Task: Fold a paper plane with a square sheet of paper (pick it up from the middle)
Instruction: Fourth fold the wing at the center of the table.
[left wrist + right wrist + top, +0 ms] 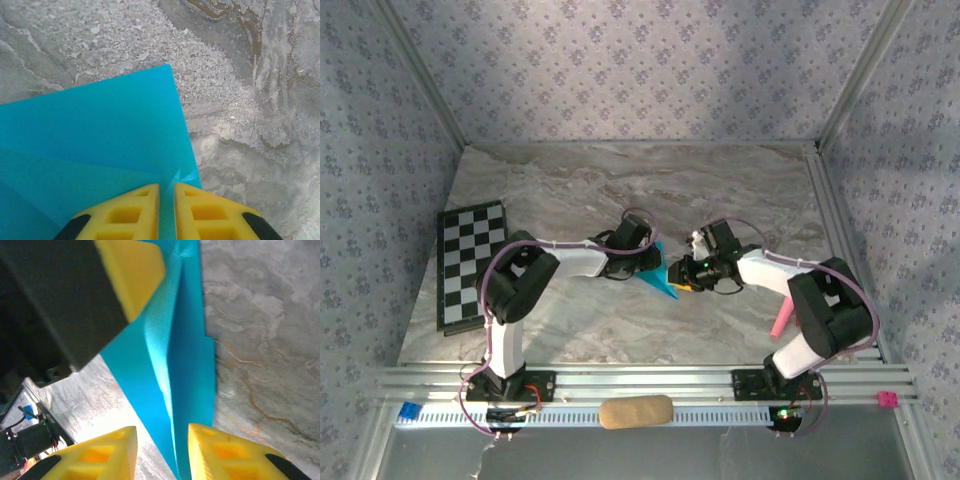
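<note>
**A:** What's on the table, counted?

**B:** One turquoise paper (663,283), creased to a point, at the middle of the marble table (620,190), right between the two gripper tips. There's one checkered board (470,265) flat by the left edge and one pink stick (780,322) beside the right arm. One tan oblong block (635,411) sits on the near rail between the two arm bases.

**A:** And the left gripper (166,212)?

**B:** Its yellow fingers are drawn almost together, with only a slit between them. The paper shows in that slit and puckers just at the tips, so it is pinching the sheet near one edge. Fold lines cross the paper below it.

**A:** The right gripper (162,455)?

**B:** Its jaws stand apart. The paper's narrow end runs down between the fingers. One finger (220,455) is against the sheet and the other is clear of it. A raised crease runs the length of the paper there, and a yellow finger of the left gripper lies over the far end.
</note>
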